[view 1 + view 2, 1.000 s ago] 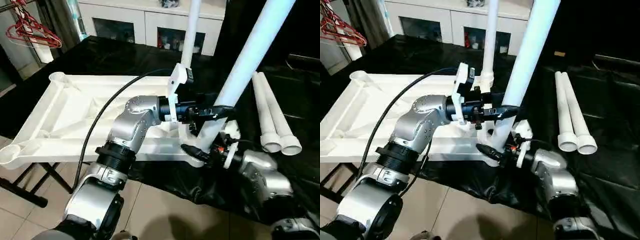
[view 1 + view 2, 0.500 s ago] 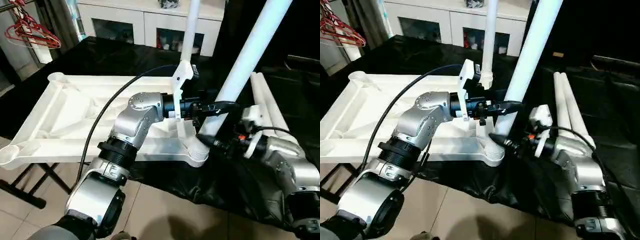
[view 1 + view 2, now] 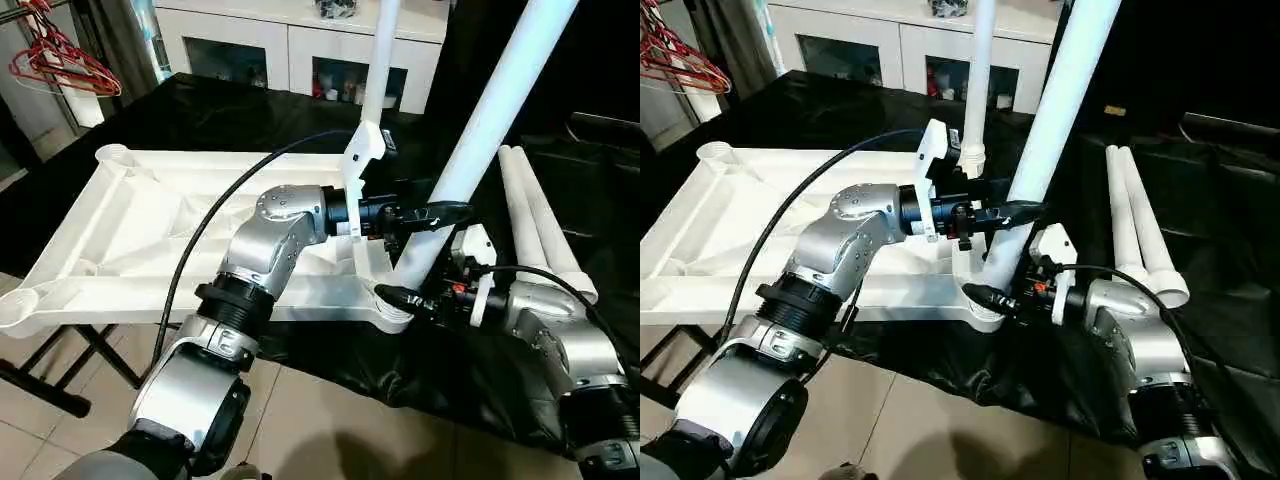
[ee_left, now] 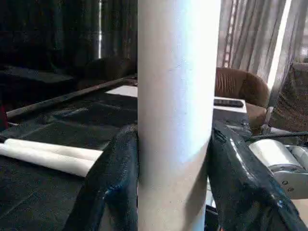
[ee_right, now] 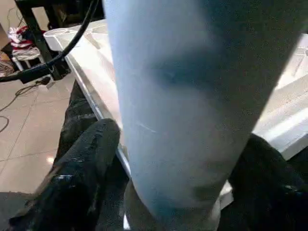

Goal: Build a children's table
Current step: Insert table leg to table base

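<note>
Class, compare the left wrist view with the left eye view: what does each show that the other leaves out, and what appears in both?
Left wrist view alone: a brown armchair and curtains behind the leg. Left eye view alone: the upturned tabletop, red hangers, a white cabinet and the right hand at the leg's foot. Both: the left hand clamped on the slanting leg, and two spare legs lying on black cloth.

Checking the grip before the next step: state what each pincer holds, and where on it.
The left pincer clamps the leaning table leg on its lower shaft, above the corner socket. The right pincer straddles the same leg's base; a closed grip cannot be told.
</note>
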{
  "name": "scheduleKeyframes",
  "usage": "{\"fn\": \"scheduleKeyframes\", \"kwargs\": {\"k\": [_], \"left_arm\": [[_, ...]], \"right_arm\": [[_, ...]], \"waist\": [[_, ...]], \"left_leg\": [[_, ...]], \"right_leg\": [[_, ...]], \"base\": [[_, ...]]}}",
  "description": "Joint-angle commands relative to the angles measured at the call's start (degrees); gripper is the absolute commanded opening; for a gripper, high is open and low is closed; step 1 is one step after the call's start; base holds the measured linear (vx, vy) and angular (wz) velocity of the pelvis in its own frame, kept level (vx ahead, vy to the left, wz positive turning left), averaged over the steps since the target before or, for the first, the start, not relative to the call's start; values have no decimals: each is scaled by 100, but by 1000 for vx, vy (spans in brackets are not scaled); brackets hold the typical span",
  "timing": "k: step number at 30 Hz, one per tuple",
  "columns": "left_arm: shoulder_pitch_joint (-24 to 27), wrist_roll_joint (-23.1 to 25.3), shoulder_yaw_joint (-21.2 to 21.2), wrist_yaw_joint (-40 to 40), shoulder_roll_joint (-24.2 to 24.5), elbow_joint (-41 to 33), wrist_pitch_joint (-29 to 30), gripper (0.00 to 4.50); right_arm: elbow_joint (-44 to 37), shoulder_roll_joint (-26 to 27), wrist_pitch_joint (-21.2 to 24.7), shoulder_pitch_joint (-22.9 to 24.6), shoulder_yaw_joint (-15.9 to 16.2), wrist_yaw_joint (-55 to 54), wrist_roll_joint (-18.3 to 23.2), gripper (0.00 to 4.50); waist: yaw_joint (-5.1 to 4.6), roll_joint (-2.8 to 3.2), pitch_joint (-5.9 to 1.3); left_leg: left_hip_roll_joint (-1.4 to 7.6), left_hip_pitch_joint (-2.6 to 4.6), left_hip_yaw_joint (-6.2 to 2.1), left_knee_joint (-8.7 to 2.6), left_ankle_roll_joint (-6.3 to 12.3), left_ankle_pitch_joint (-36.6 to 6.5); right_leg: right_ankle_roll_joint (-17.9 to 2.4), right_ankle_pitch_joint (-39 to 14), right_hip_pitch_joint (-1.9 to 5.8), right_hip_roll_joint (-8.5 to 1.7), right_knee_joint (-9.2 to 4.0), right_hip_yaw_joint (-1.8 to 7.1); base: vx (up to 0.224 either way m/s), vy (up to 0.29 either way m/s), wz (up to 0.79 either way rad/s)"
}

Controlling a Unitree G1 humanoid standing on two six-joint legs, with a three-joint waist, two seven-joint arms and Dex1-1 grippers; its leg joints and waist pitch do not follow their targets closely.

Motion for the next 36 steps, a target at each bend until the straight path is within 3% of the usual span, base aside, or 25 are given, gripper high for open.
{"fn": "scheduleKeyframes", "kwargs": {"k": [1,10,18,20,22,29,36], "left_arm": [[140,362,-199,86,178,196,86,179],[179,352,-228,72,186,172,75,179],[203,342,-256,52,187,136,77,179],[203,342,-256,52,187,136,77,179],[213,338,-270,48,189,125,83,179],[225,331,-298,45,213,108,101,179],[227,323,-323,40,232,100,105,177]], "right_arm": [[103,-28,35,-91,-8,-41,-89,309],[289,-5,-61,-130,113,-94,-187,227],[393,87,-117,-195,142,-107,-216,202],[393,87,-117,-195,142,-107,-216,201],[430,142,-87,-225,111,-93,-156,271],[576,249,-99,-339,68,-283,-170,285],[591,245,-52,-356,74,-200,-156,285]], "waist": [[30,-156,-348],[35,-142,-351],[16,-147,-340],[8,-151,-336],[1,-160,-337],[-14,-143,-352],[-11,-154,-338]], "left_leg": [[243,19,-132,-374,470,-1041],[247,18,-135,-370,470,-1016],[242,17,-143,-383,421,-1121],[241,22,-145,-385,408,-1163],[242,22,-145,-386,411,-1157],[258,24,-143,-386,416,-1065],[249,29,-141,-389,387,-1151]], "right_leg": [[-952,-1797,307,-414,-540,300],[-960,-1760,313,-416,-526,299],[-872,-2046,304,-419,-561,295],[-846,-2134,301,-421,-572,292],[-852,-2111,299,-419,-571,296],[-1056,-1659,302,-417,-515,303],[-943,-1964,299,-423,-551,304]], "base": [[0,0,0],[0,0,0],[0,0,0],[0,0,0],[0,0,0],[0,0,0],[0,0,0]]}}
